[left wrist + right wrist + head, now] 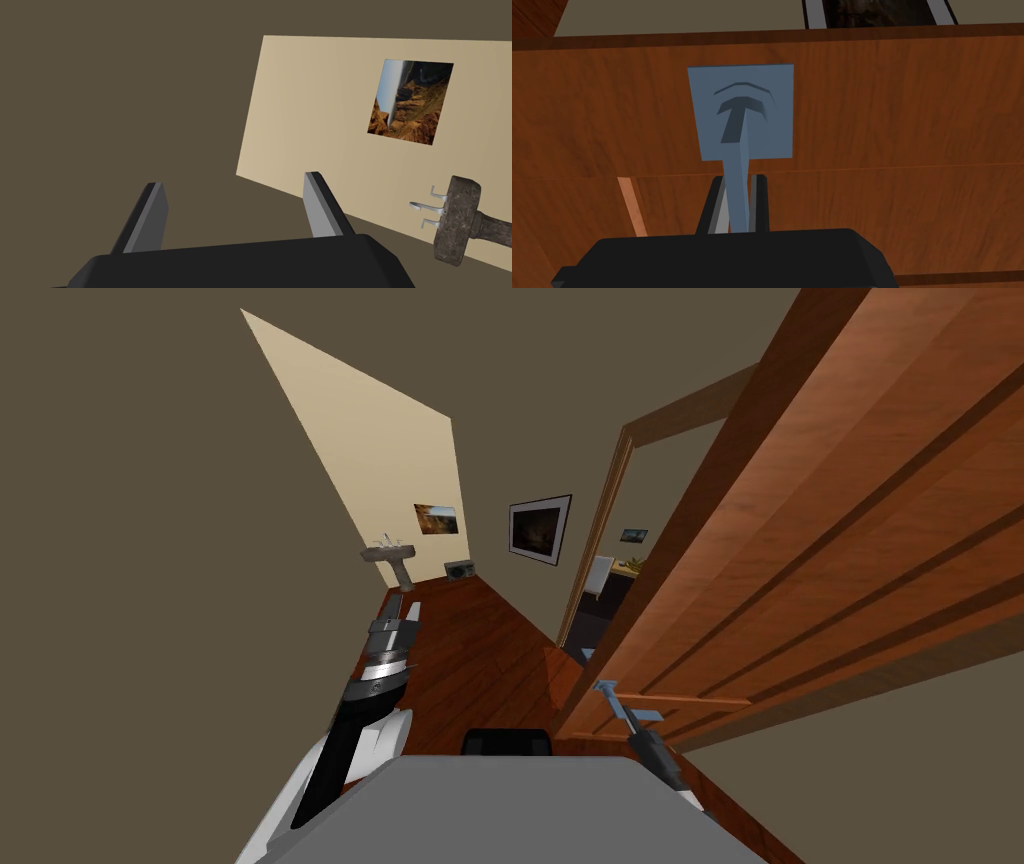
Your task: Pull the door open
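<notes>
**No readable text in any view**

Nothing legible: no labels, brands, numbers or signs.
- door [850, 538]: plain reddish wood panels, no lettering.
- handle plate [772, 135]: flat blue-grey square, unmarked. The handle [737, 175] is also unmarked.
- landscape picture [411, 101] on the cream wall: imagery only, no caption.
- dark framed picture [539, 529]: too dim to make out its content, and no writing can be read on it.
</notes>
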